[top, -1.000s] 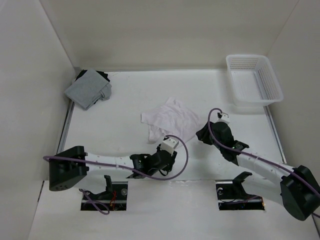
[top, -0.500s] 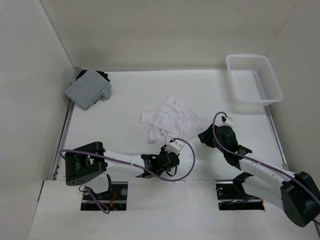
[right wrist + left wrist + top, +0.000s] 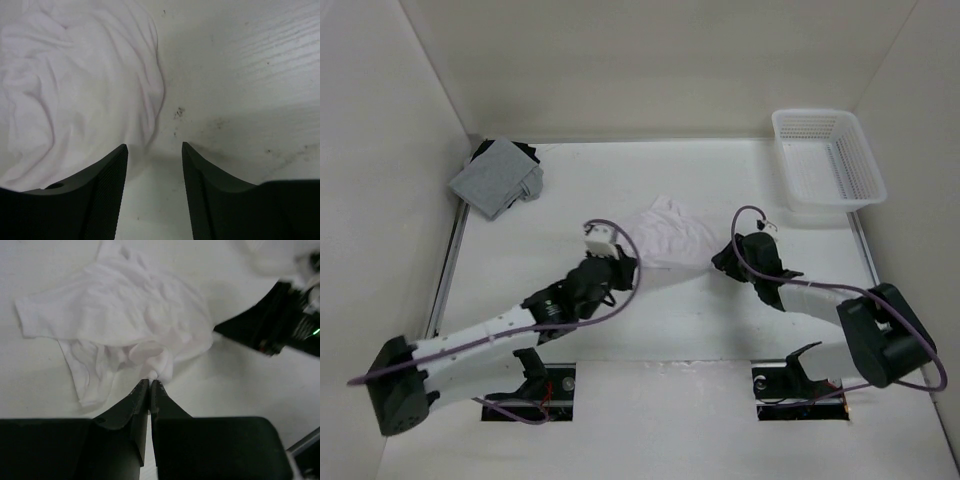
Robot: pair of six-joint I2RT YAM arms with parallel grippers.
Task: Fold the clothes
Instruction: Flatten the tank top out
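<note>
On the white table [image 3: 520, 250], mid-frame, my left gripper [image 3: 150, 385] pinches the tank top [image 3: 125, 315] tight, likely to spread it (right gripper [image 3: 152, 147] gapes, empty).

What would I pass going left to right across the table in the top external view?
grey folded garment → left tool, at the tank top's left edge → white tank top → right tool → white basket
</note>
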